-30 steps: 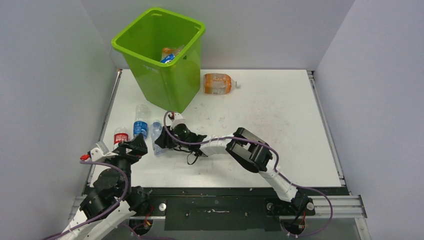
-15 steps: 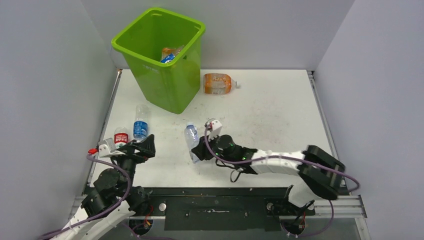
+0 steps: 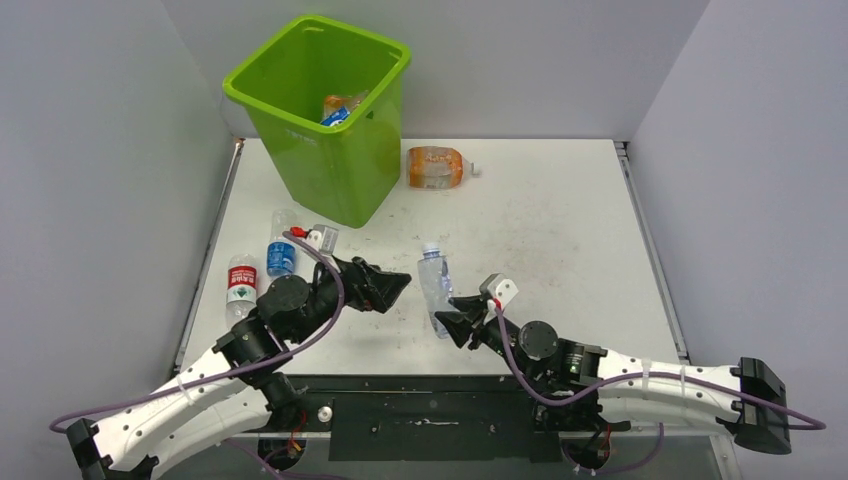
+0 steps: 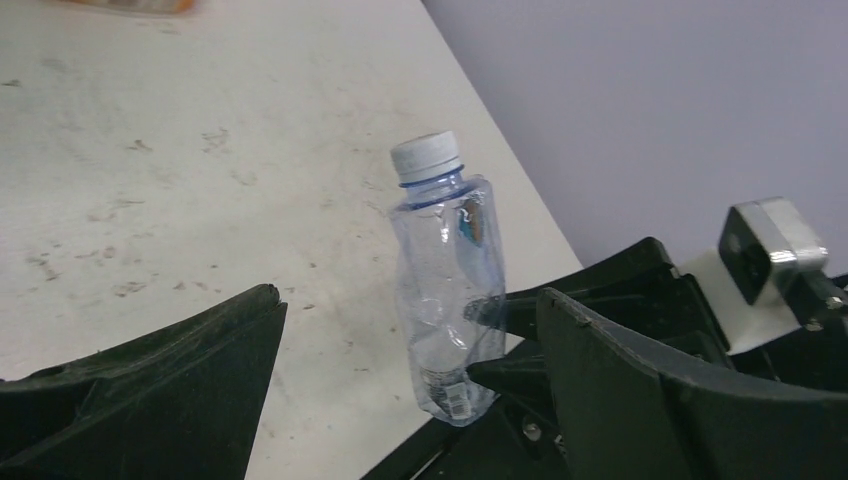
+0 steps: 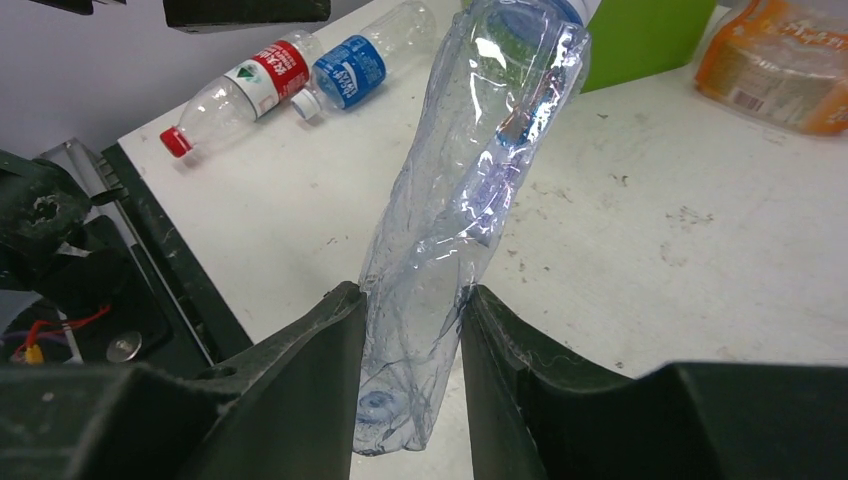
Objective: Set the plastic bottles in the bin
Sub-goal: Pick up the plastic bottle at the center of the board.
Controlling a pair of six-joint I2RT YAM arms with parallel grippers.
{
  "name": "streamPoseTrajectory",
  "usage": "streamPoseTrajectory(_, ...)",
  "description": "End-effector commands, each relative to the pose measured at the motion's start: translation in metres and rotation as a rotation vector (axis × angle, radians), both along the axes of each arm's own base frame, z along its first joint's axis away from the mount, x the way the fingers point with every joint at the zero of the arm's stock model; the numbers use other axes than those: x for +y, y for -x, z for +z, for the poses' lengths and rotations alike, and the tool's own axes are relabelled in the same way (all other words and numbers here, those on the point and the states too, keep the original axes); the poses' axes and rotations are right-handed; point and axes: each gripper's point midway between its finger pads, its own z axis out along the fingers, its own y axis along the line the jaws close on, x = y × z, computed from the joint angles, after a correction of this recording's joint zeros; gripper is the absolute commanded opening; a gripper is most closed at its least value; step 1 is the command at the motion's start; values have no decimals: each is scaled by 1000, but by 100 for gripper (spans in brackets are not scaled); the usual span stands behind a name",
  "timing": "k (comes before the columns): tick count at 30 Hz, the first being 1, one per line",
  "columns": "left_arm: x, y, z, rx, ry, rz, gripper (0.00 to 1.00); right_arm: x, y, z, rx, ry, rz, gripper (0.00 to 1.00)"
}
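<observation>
Right gripper [image 5: 412,300] pinches clear bottle [image 5: 480,170] near its base, looks light, squashy; left gripper [image 4: 408,298] spread, should take mid-body.

This looks like a robotics lab test cell. Bare grey partition walls [image 3: 100,150] box in a scuffed white tabletop [image 3: 560,230] on three sides. Behind the jaws, two white-and-black arms [image 3: 200,390] are bolted to a black metal rail [image 3: 430,415], trailing purple cables [image 3: 341,290]. Beyond the jaws stands a lime-green bin [image 3: 330,170].
</observation>
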Motion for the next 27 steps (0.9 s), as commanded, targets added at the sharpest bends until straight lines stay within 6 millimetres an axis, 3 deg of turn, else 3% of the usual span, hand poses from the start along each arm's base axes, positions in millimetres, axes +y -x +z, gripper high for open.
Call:
streamPoseTrajectory(1, -33, 17, 58, -99, 223, -179, 96, -19, -5, 19, -93, -7, -64, 5)
streamPoseTrajectory(6, -46, 9, 49, -88, 213, -186, 96, -24, 0, 26, -120, -19, -58, 5)
streamPoseTrajectory(17, -84, -8, 32, -59, 153, -242, 96, -13, 9, 27, -155, 26, -12, 5)
streamPoseTrajectory(24, -89, -10, 28, -94, 177, -255, 99, -7, 10, 22, -148, 37, -3, 5)
streamPoseTrajectory(27, -94, -9, 26, -95, 190, -276, 85, -4, 12, 21, -146, 33, 4, 5)
